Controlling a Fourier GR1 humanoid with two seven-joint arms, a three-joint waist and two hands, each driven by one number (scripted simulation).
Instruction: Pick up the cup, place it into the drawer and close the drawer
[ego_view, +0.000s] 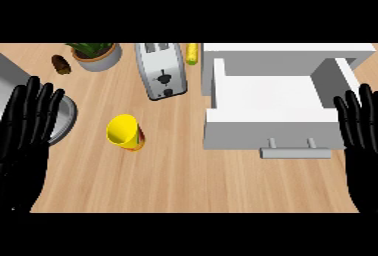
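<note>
The yellow cup (124, 131) stands on the tabletop (184, 180) just right of the left robot hand (26, 125), nearer to it than to the right robot hand (360, 125), and untouched by either. Both hands are released, fingers straight and pointing up at the view's side edges, resting and grasping nothing. The white drawer (266, 107) lies just left of the right hand, pulled open with its bare inside facing up and its handle (295, 150) toward the robot, so it looks ready to receive the cup, and a push on that front should shut it. By my reading the task has not yet begun. Beyond the cup, farther from the left hand, a toaster (161, 70) stands between cup and drawer; a potted plant (96, 54) sits above the left hand, and a grey round rim (65, 117) shows partly behind its fingers.
</note>
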